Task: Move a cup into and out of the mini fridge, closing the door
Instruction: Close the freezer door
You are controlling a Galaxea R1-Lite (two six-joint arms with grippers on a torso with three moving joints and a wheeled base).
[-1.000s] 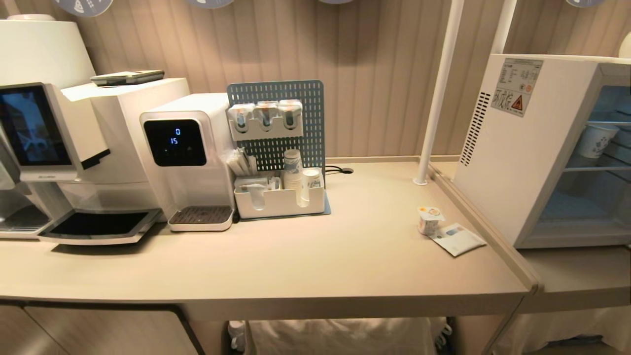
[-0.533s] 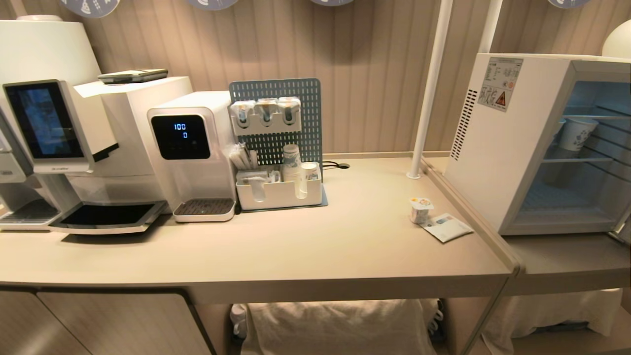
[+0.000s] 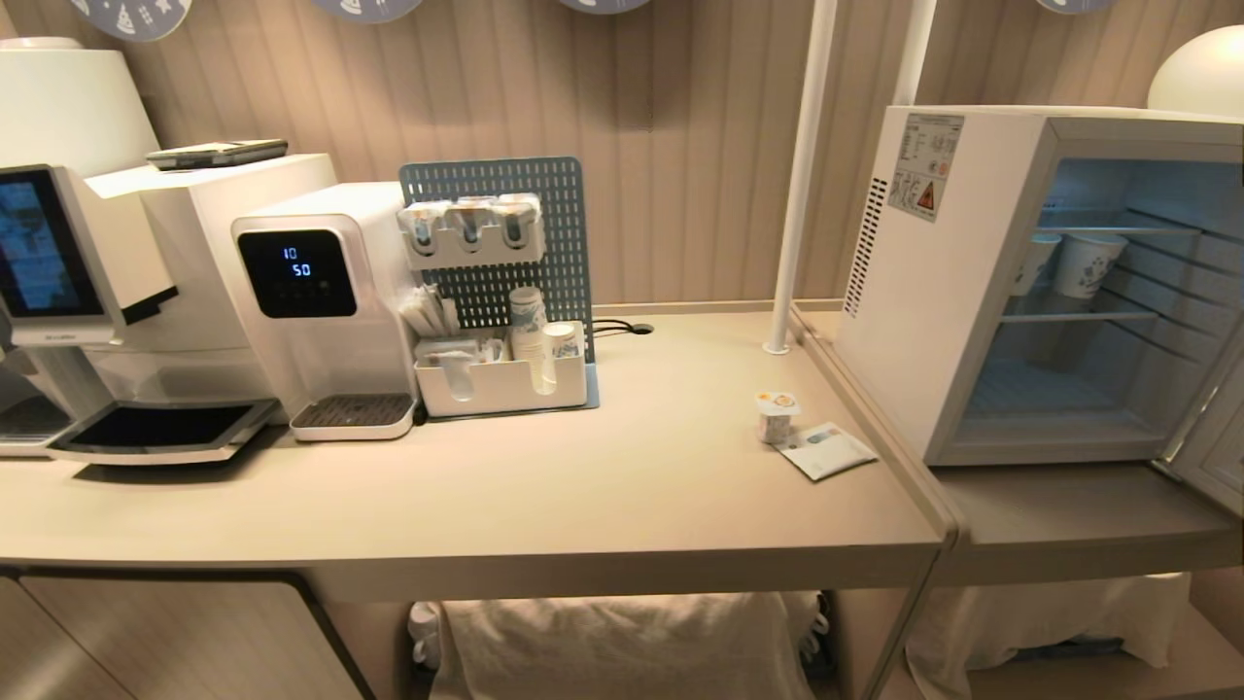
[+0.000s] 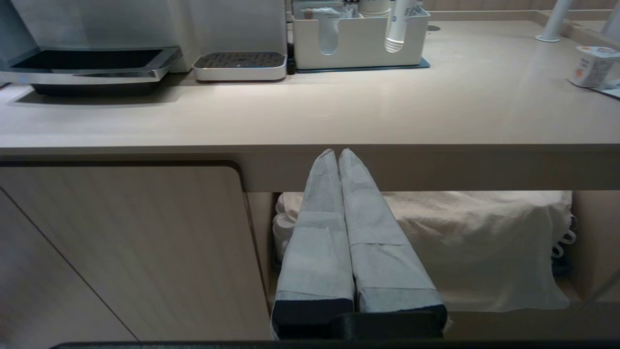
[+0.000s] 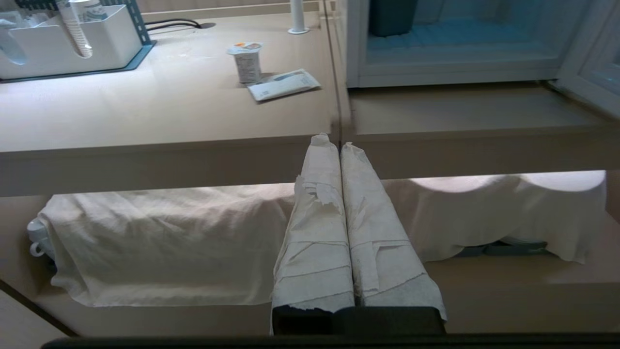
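Observation:
The cup (image 3: 777,416), a tiny white pot with an orange-marked foil top, stands upright on the beige counter (image 3: 603,486) near its right end. It also shows in both wrist views as the cup (image 4: 592,66) (image 5: 247,60). To its right on a lower counter stands the white mini fridge (image 3: 914,321), its lit inside showing. The door (image 3: 1210,437) is swung open at the right edge. My left gripper (image 4: 337,151) and right gripper (image 5: 330,141) hang shut and empty in front of and below the counter's front edge, both outside the head view.
A flat white sachet (image 3: 826,449) lies against the cup. Two patterned paper cups (image 3: 1088,262) stand on the fridge's middle wire shelf. A coffee machine (image 3: 97,262), water dispenser (image 3: 321,311) and pegboard organiser (image 3: 501,379) fill the counter's left. A white pole (image 3: 797,175) rises behind.
The whole head view has slid left, so the camera has moved right; more of the fridge's inside and its open door now show. Nothing on the counter has moved.

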